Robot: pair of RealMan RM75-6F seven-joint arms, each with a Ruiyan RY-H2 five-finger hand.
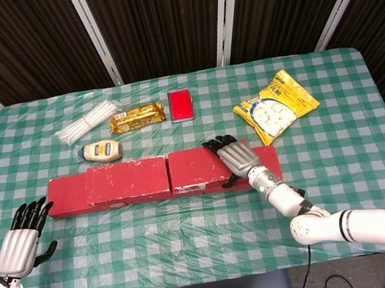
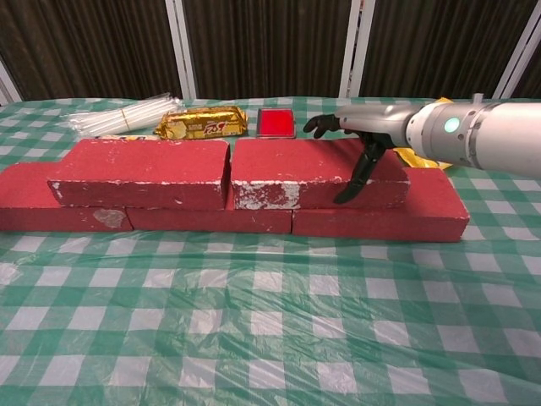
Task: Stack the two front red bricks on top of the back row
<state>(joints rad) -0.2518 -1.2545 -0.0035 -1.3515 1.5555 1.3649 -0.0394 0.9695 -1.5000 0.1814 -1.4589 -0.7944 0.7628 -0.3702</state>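
Note:
Two red bricks lie end to end on top of the back row [image 1: 268, 161] [image 2: 380, 222]: the left top brick [image 1: 126, 179] [image 2: 139, 169] and the right top brick [image 1: 197, 169] [image 2: 287, 169]. My right hand [image 1: 233, 158] [image 2: 359, 139] hovers over the right end of the right top brick. Its fingers stretch out flat just above the brick's top, and the thumb hangs down against the front face. My left hand [image 1: 24, 235] is open with fingers spread near the table's front left corner, close to the bricks; the chest view does not show it.
Behind the bricks lie a mayonnaise bottle [image 1: 102, 152], a bundle of white straws [image 1: 89, 122], a gold biscuit pack [image 1: 137, 116] [image 2: 203, 123], a red box [image 1: 181, 105] [image 2: 275, 122] and a yellow snack bag [image 1: 276, 106]. The green checked cloth in front of the bricks is bare.

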